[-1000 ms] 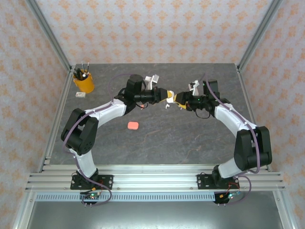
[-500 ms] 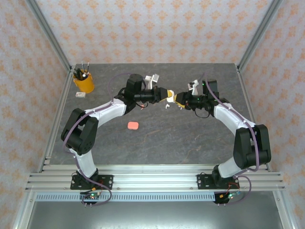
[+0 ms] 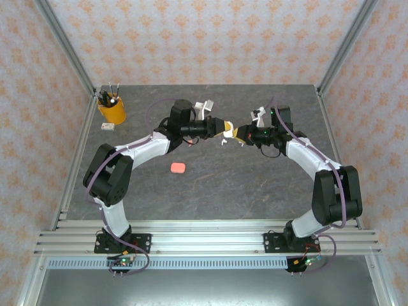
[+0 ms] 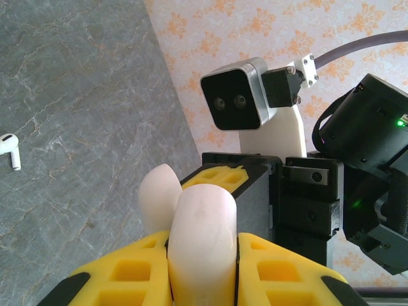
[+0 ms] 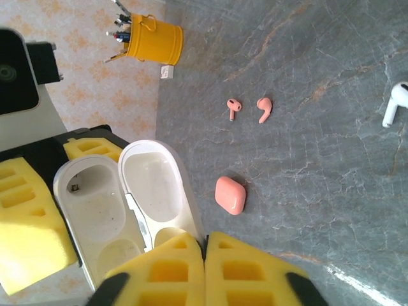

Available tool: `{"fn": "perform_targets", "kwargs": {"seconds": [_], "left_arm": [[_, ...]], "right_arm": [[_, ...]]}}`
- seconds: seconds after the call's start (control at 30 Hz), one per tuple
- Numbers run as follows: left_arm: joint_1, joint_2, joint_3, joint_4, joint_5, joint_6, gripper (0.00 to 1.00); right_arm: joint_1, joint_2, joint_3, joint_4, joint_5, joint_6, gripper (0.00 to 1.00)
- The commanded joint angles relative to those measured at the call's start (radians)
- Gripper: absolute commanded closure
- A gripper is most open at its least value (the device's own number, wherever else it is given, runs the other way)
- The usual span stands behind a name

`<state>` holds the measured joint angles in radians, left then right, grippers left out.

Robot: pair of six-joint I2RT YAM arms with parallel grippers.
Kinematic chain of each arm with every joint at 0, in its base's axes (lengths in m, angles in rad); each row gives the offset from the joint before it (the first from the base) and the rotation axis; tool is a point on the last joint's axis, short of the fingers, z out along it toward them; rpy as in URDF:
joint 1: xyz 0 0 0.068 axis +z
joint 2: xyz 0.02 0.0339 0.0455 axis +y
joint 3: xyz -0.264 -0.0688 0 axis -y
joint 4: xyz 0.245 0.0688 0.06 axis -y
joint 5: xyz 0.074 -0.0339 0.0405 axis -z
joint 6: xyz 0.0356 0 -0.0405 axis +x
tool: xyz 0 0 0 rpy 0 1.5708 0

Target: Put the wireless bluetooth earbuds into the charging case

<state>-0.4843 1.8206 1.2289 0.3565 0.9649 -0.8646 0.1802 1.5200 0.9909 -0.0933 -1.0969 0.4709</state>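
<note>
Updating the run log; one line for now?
left hand: gripping open white case | right hand: shut by case | pink earbuds: on table

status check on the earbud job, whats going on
left gripper jaws shut on open white case. right gripper jaws shut by its lid. case empty, pink earbuds on table. nothing in the way.

The top camera looked down from 6 o'clock. Close wrist cameras [image 4: 241,95] faced each other, toward 3 and 9 o'clock, sharing the white case [image 5: 153,185].
</note>
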Motion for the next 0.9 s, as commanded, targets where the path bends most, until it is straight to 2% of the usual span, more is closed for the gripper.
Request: {"fn": "perform_targets", "kwargs": {"seconds": [0.0, 0.07, 0.13, 0.27, 0.33, 0.4, 0.53, 0.6, 0.73, 0.87], "left_arm": [[-0.018, 0.006, 0.035, 0.026, 0.028, 0.003, 1.0], [-0.019, 0.005, 0.034, 0.02, 0.022, 0.006, 1.0], [-0.017, 0.005, 0.034, 0.01, 0.011, 0.011, 0.95], [-0.017, -0.001, 0.034, -0.017, -0.017, 0.027, 0.73], [-0.015, -0.007, 0.035, -0.034, -0.038, 0.037, 0.57], [-0.007, -0.021, 0.033, -0.048, -0.055, 0.054, 0.5], [0.031, -0.059, 0.052, -0.135, -0.068, 0.108, 0.3], [0.058, -0.074, 0.087, -0.228, -0.056, 0.166, 0.21], [0.099, -0.08, 0.198, -0.482, -0.026, 0.322, 0.11], [0.127, -0.024, 0.388, -0.852, 0.036, 0.585, 0.1]], "right_arm": [[-0.002, 0.004, 0.023, 0.025, -0.005, -0.011, 1.0], [-0.003, 0.004, 0.026, 0.02, 0.001, -0.011, 1.0], [-0.002, -0.001, 0.028, 0.017, 0.006, -0.01, 1.0], [-0.002, -0.009, 0.037, -0.015, 0.034, -0.022, 1.0], [-0.001, -0.012, 0.05, -0.056, 0.06, -0.043, 1.0], [-0.002, -0.011, 0.062, -0.096, 0.082, -0.066, 1.0], [-0.001, 0.007, 0.089, -0.152, 0.11, -0.107, 1.0], [0.001, 0.021, 0.112, -0.177, 0.122, -0.134, 1.0], [0.023, 0.074, 0.197, -0.281, 0.151, -0.253, 1.0], [0.05, 0.157, 0.323, -0.398, 0.157, -0.406, 1.0]]}}
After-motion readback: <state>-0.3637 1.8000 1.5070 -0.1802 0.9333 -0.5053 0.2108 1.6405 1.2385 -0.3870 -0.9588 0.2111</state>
